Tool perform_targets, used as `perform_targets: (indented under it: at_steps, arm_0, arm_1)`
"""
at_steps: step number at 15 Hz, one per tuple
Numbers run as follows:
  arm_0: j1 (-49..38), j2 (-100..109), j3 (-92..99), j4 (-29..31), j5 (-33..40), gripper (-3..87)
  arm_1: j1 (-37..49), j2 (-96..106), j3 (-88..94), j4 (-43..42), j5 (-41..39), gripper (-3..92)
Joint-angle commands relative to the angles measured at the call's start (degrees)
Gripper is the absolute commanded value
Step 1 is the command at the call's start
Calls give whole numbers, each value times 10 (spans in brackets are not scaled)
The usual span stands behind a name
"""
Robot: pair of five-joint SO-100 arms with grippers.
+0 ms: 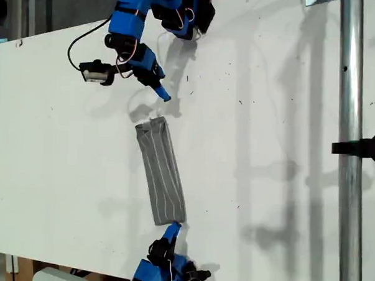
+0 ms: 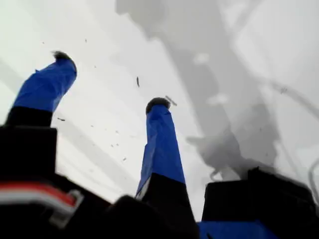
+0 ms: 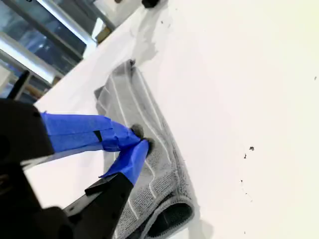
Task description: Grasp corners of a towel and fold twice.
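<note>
The soft grey towel with thin white stripes (image 1: 160,170) lies folded into a long narrow strip in the middle of the flat white table (image 1: 268,150). In the exterior view it runs from near the top arm down to the bottom arm.

My second gripper (image 3: 138,144), with its blue taped fingers (image 3: 79,130), is at the bottom of the exterior view (image 1: 172,227). Its tips are closed on nothing above the towel, right by the thick folded end.

My first gripper (image 2: 109,79) is at the top of the exterior view (image 1: 164,95). Its two blue fingers (image 2: 160,144) are spread apart with nothing between them. It hangs over bare table, just beside the far end of the towel.
</note>
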Motion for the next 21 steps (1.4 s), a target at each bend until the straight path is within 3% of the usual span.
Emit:
perform_targets:
  at_steps: [1,4,7,10,14,17,21]
  arm_0:
    - [3,37,47,-40,26,-26]
    - [-1,37,150,-142,83,-26]
    - [-9,38,166,-142,135,-27]
    - [7,38,163,-156,172,-27]
    - [40,38,165,-155,184,-27]
    - [46,38,165,-149,200,-27]
    - [92,38,165,-141,199,-27]
  arm_1:
    - [-72,252,121,33,138,353]
    - [-124,391,214,25,241,377]
    - [-61,375,282,-74,185,397]
    - [34,143,208,-227,76,404]
    - [82,-236,11,-381,11,404]
    - [106,-441,-153,-420,-14,420]
    - [95,-615,-377,-397,-18,421]
